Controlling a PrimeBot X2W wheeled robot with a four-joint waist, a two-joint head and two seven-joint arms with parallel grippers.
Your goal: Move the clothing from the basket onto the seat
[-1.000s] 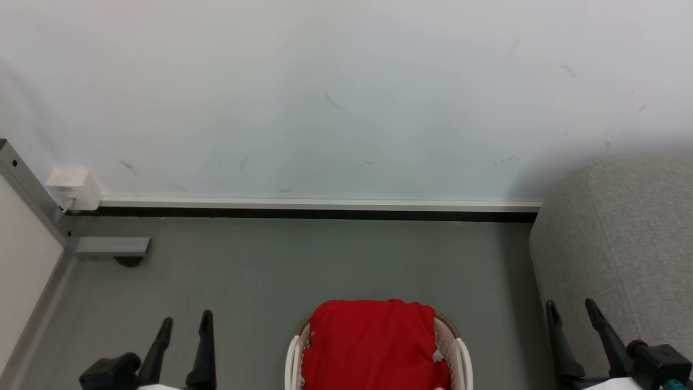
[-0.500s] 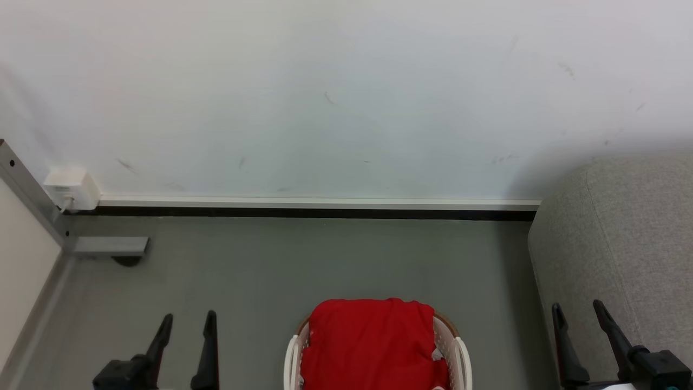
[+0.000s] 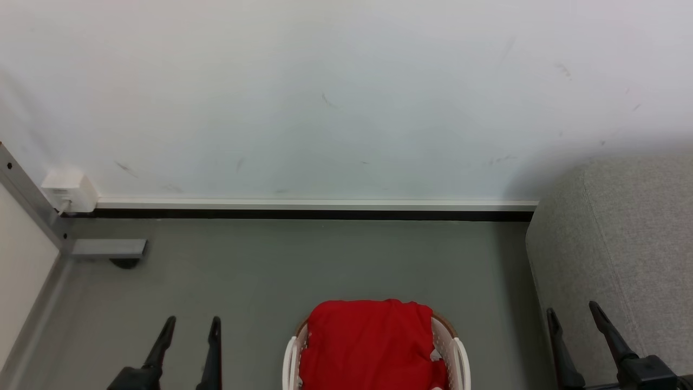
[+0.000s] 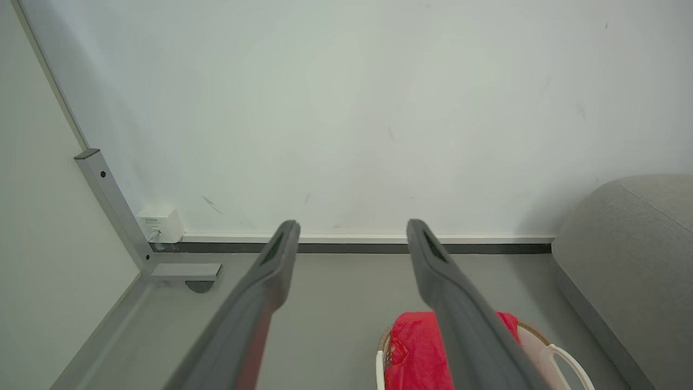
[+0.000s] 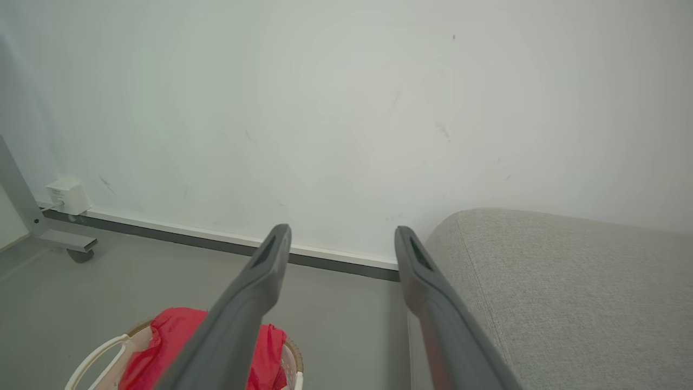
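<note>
Indoors, grey floor (image 3: pixel 325 260), white wall (image 3: pixel 325 81), grey seat (image 3: pixel 622 244)

Left gripper (image 4: pixel 352 225) spread wide, facing the wall (image 4: pixel 346 108)
Its dark fingers (image 4: pixel 260 303) rise from 6 o'clock, holding nothing. Red clothing (image 4: pixel 414 352) fills the basket (image 4: pixel 563 360) at 5 o'clock, partly behind one finger; the seat (image 4: pixel 628 249) is at 3 o'clock, a white box (image 4: pixel 159 223) at 9.

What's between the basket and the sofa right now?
A strip of bare grey floor separates basket from sofa in the head view; the right gripper hangs by the sofa's edge.
</note>
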